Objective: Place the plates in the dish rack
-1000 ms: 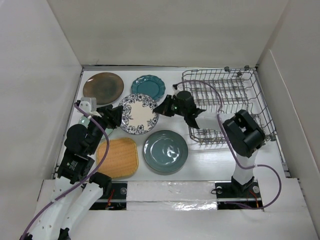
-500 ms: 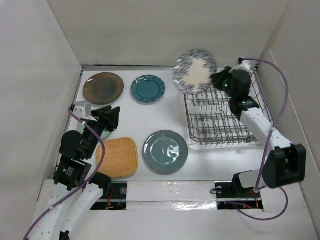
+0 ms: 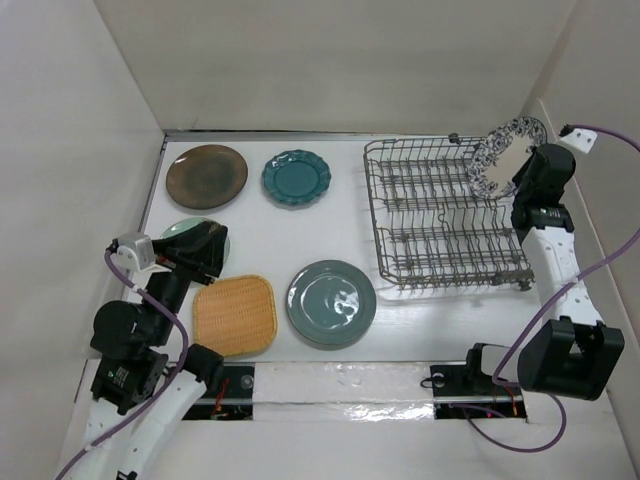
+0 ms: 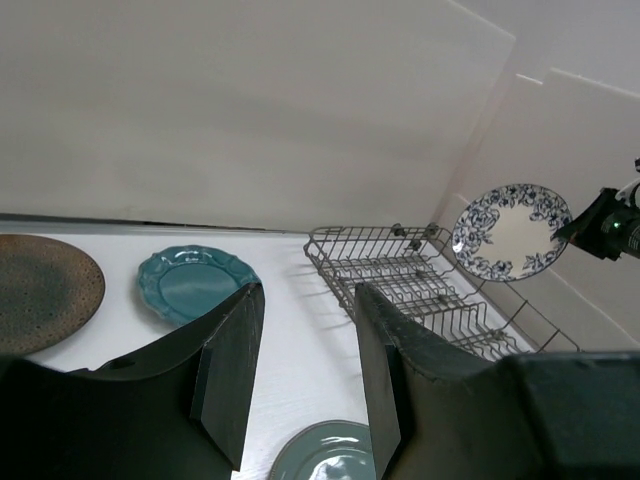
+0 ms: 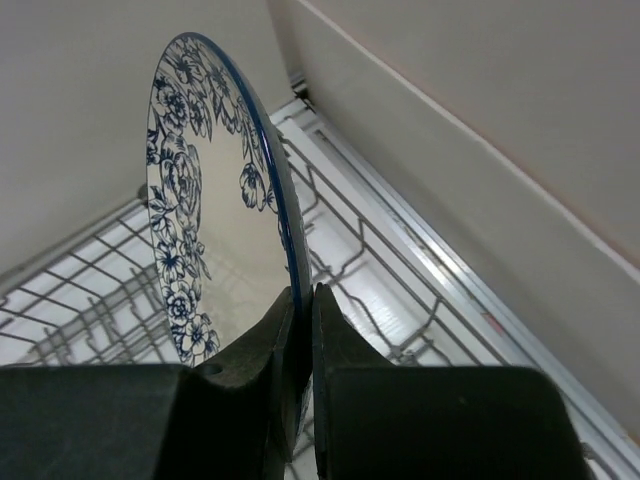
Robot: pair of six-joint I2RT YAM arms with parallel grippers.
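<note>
Floral plate (image 3: 500, 156) above corner of rack (image 3: 440, 212)

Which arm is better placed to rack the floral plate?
Right: the right end effector grips the floral plate on edge above the rack's far corner; the left end effector is open.

Top: overhead, whole table (image 3: 300, 225). Left wrist: high, distant. Right wrist: close. All 3 share floral plate (image 3: 498, 158).

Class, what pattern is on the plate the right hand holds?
Blue flowers round the rim of a white plate, clearest in the right wrist view.
</note>
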